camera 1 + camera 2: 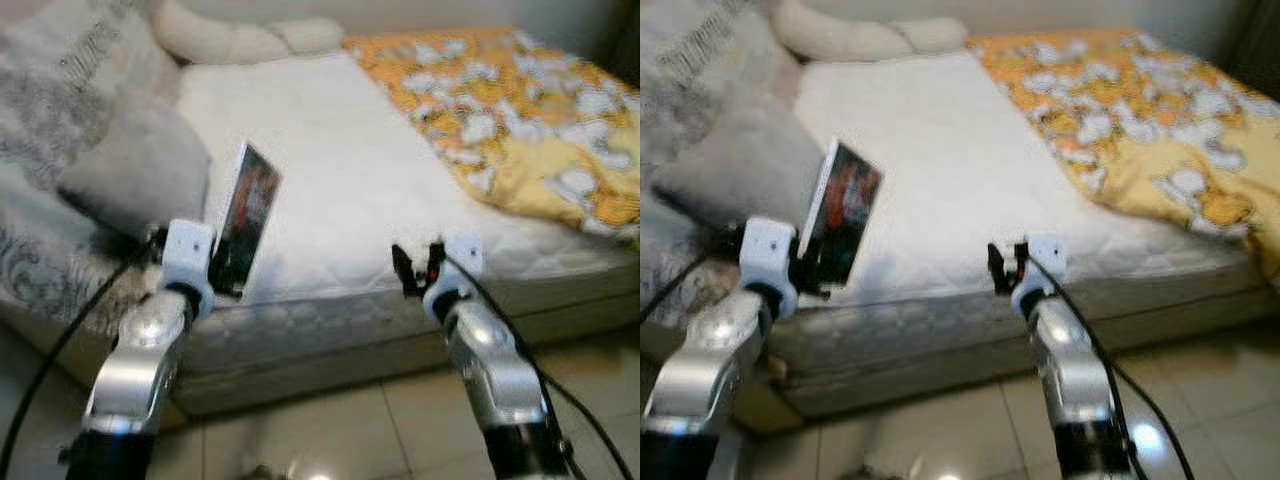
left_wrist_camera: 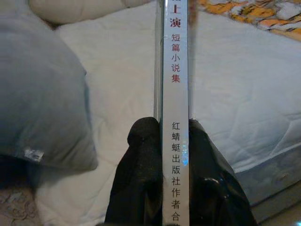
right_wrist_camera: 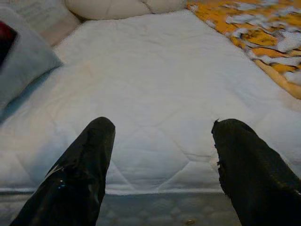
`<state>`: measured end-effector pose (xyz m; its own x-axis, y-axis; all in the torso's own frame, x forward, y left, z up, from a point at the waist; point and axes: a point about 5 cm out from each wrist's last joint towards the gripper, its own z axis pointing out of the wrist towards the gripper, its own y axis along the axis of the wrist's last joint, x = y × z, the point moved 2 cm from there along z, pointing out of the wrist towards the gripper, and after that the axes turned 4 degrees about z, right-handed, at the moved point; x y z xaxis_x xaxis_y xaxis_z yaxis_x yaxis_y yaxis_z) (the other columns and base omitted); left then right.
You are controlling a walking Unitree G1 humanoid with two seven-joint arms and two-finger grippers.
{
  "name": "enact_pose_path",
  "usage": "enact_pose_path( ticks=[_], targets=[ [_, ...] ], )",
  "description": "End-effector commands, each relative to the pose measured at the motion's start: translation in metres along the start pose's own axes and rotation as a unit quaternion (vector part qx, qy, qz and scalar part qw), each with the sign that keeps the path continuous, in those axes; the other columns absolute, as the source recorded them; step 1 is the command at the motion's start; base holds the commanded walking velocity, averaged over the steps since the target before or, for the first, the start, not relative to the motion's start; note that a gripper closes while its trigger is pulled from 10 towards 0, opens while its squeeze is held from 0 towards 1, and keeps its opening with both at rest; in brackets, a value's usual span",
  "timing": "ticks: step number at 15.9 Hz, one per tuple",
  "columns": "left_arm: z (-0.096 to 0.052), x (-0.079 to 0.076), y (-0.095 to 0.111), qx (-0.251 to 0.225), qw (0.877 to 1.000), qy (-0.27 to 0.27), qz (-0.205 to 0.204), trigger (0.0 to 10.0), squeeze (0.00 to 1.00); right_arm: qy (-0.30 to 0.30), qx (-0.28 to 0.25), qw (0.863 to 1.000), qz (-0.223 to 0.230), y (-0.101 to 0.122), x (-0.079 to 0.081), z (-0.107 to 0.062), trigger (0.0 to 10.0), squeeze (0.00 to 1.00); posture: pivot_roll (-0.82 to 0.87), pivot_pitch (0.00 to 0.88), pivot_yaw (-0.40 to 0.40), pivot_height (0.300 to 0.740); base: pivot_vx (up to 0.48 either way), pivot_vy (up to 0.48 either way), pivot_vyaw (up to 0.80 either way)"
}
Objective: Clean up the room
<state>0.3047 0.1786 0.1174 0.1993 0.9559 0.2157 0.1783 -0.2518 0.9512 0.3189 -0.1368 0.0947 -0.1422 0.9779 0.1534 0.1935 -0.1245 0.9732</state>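
Note:
My left gripper (image 1: 232, 268) is shut on a thin book (image 1: 246, 217) with a dark cover and white spine, held upright and tilted above the near left edge of the white mattress (image 1: 330, 170). In the left wrist view the book's white spine (image 2: 175, 94) with red and black characters stands clamped between the two black fingers (image 2: 141, 179). My right gripper (image 1: 418, 268) hovers open at the mattress's front edge, nothing between its fingers (image 3: 84, 169).
A grey pillow (image 1: 130, 165) and a patterned grey blanket (image 1: 50, 100) lie left of the book. An orange and white quilt (image 1: 520, 110) covers the bed's right side. Cream pillows (image 1: 240, 35) sit at the head. Tiled floor (image 1: 330, 430) lies below.

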Motion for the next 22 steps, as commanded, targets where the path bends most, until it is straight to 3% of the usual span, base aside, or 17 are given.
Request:
enact_pose_path(
  ticks=[1, 19, 22],
  targets=[
    [0.0008, 0.0016, 0.0128, -0.025, 1.0, 0.002, 0.011, 10.0, 0.0, 0.002, -0.005, 1.0, 0.0, 0.0019, 0.001, -0.0004, 10.0, 0.0, 0.04, 0.0, 0.048, 0.74, 0.382, 0.0, 0.0],
    [0.0015, -0.0007, 0.0126, -0.025, 1.0, 0.001, 0.013, 10.0, 0.0, 0.003, -0.001, 1.0, -0.006, -0.0021, 0.0012, -0.0003, 10.0, 0.0, 0.05, 0.0, 0.051, 0.74, 0.394, 0.0, 0.0],
    [0.0013, 0.0008, 0.0103, -0.021, 1.0, 0.004, 0.008, 10.0, 0.0, 0.03, 0.004, 0.999, -0.016, -0.0023, 0.0066, 0.0002, 10.0, 0.0, 0.05, 0.0, 0.052, 0.74, 0.391, 0.0, 0.0]
  ],
)
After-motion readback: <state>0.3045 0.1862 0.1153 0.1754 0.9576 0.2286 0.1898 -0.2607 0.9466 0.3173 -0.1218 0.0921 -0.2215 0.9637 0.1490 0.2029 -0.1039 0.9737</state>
